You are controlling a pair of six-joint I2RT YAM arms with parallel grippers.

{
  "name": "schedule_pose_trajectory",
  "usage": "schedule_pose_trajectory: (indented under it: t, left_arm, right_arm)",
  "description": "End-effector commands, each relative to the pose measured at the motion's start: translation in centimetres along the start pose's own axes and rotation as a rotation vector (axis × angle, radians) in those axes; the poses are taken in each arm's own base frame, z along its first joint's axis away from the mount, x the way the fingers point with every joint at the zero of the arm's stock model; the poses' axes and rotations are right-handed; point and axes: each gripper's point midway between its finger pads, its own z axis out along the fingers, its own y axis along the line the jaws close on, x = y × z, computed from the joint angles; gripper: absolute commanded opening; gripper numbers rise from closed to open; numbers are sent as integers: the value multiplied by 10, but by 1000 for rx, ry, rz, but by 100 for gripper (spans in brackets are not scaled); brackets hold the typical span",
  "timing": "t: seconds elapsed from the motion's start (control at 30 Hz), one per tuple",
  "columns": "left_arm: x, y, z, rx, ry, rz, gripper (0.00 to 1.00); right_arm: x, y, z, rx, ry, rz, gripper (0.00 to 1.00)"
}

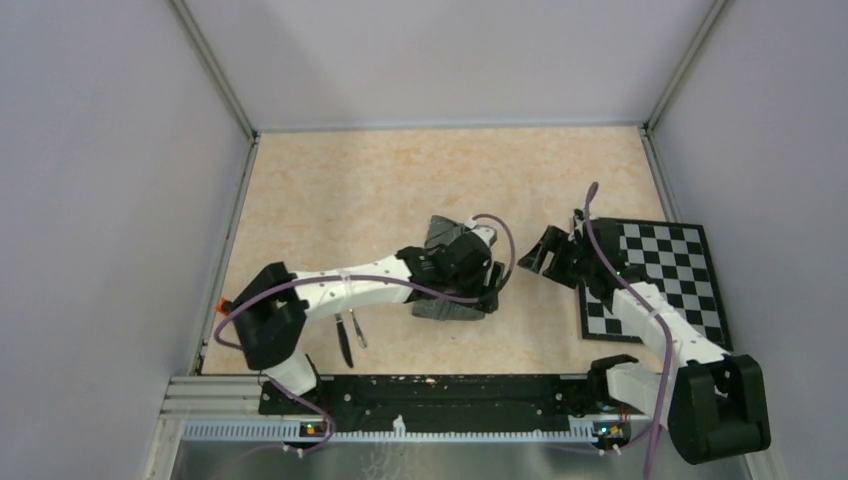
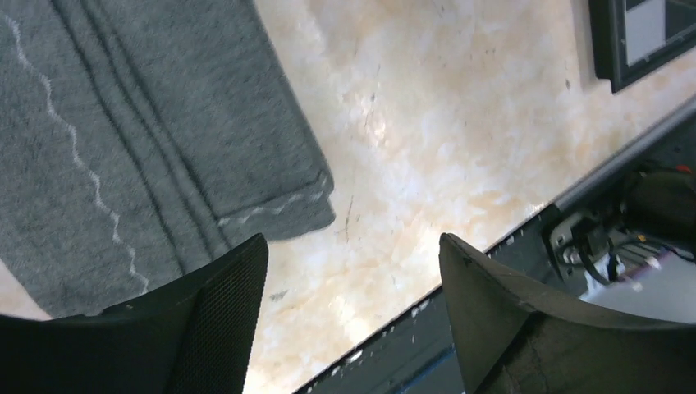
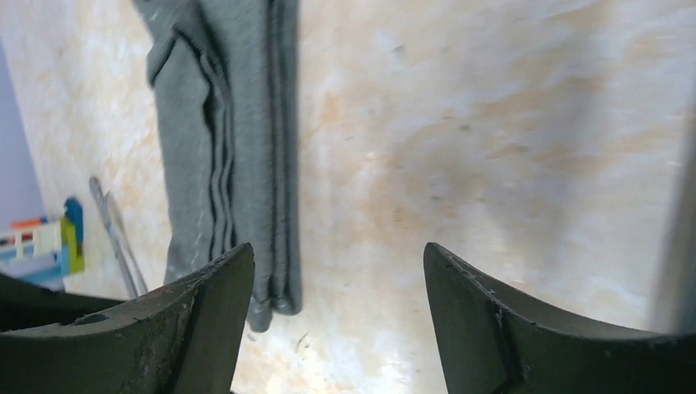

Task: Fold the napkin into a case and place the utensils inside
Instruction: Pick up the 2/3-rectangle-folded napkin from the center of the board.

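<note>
My left fingers (image 2: 213, 328) are spread wide with nothing between them, hanging over one corner of the napkin (image 2: 148, 123). My right fingers (image 3: 492, 328) are spread just as wide and are empty too, off to the napkin's right beside the checkered board (image 1: 665, 275).

The napkin lies mid-surface as a narrow oblong of stacked layers, its pale stitched hem showing at the corner, but I judge the folding still under way and the case not yet formed. The utensils (image 1: 350, 335) lie near my left arm's base, well apart from the cloth. The step in hand looks like folding, not yet loading.

Next I would need to pinch the napkin by its near right corner, low against the surface (image 1: 400, 180). Later, my other fingers would lift the top layer so a utensil slides in without dragging the folds apart.

The surface is pale, marbled beige, boxed in by plain grey walls (image 1: 110, 150) with metal-framed corners. A black rail (image 1: 430, 395) runs along its near edge.
</note>
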Motion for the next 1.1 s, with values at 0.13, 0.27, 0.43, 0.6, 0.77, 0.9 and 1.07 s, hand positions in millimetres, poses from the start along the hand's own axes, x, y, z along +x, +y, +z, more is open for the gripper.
schedule_pose_trajectory:
  t: [0.13, 0.27, 0.43, 0.6, 0.77, 0.9, 1.07]
  left_arm:
    - [-1, 7, 46, -366, 56, 92, 73]
    - [2, 8, 53, -460, 60, 122, 73]
    - [12, 15, 57, -517, 63, 139, 73]
    - [24, 21, 67, -526, 88, 141, 63]
    - [33, 31, 74, -565, 102, 154, 57]
    - [39, 43, 76, -615, 118, 172, 47]
    - [33, 43, 69, -625, 90, 176, 21]
  right_arm:
    - [-13, -25, -20, 63, -68, 2, 75]
    - [-6, -29, -15, 60, -42, 2, 75]
    - [0, -30, -11, 38, -28, 6, 75]
    - [3, -30, -8, 25, -18, 6, 74]
    - [3, -33, -8, 40, -22, -3, 74]
    - [4, -35, -7, 46, -19, -7, 74]
    - [6, -32, -2, 13, -1, -18, 74]
